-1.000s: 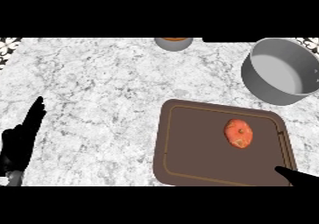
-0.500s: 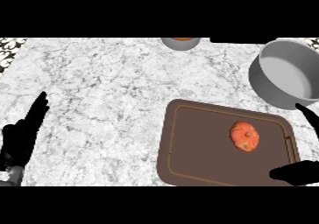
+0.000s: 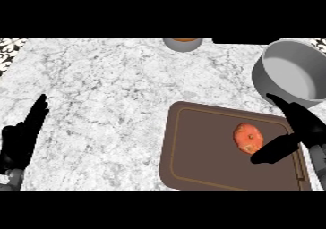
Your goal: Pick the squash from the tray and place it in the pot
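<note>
Right hand (image 3: 303, 129) spread wide over the tray's right side, fingers straight toward the pot, thumb angled down-left, holding nothing. Squash (image 3: 247, 138) just left of that thumb, flat on the brown tray (image 3: 199, 152), close enough that contact cannot be ruled out, but not yet enclosed. Tray square on the marble surface (image 3: 113, 89); grey pot (image 3: 294, 74) just past the tray's far right corner, mouth up and unobstructed. Small bowl (image 3: 183, 43) at the far edge, well apart. Left hand (image 3: 20, 138) relaxed and upright near the left edge, resting.

Risks, as a guess: closing too soon, with only the thumb's tip on the rounded squash, likely to roll it leftward across the smooth tray and out of reach. Lifting on a shallow pinch, liable to slip before the pot's rim. Swinging low, apt to clip the pot's wall.
</note>
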